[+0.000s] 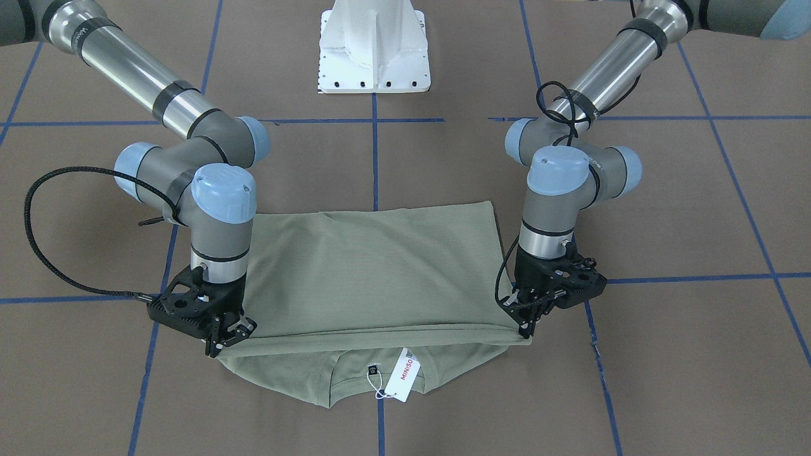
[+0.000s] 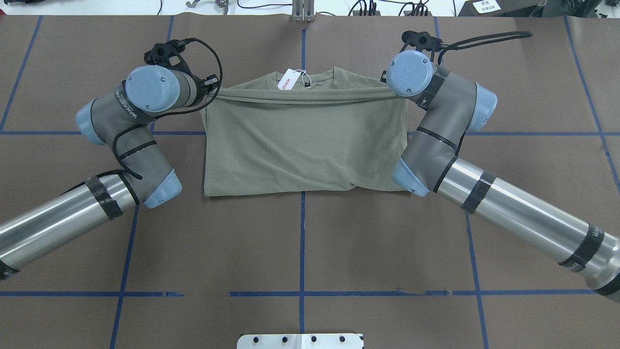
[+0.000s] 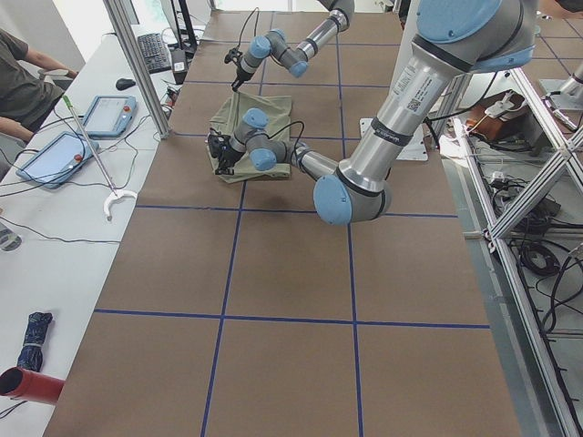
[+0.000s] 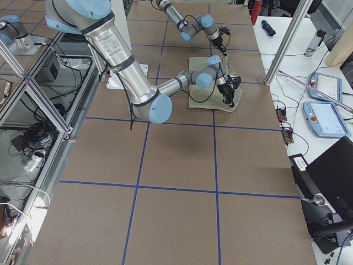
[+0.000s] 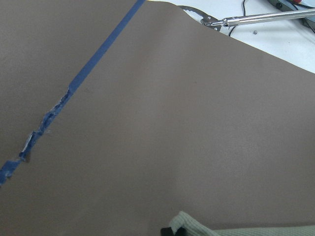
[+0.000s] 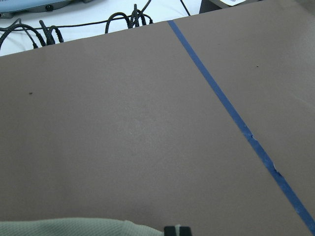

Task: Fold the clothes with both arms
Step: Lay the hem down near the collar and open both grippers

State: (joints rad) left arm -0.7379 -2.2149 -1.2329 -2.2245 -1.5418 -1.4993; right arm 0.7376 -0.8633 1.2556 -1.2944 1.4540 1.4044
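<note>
My left claw (image 1: 527,329) and right claw (image 1: 223,339) each pinch a corner of the shirt's (image 1: 374,266) folded-over edge, pulled taut just short of the hang tag (image 1: 405,375). Bare table (image 1: 665,380) lies open beyond the tag.

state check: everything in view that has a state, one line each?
sage-green shirt: folded over on itself, top layer's edge stretched taut between both grippers.
MINISO hang tag: uncovered, lying just beyond that edge.
left gripper: shut on one corner of the shirt.
right gripper: shut on the other corner.
</note>
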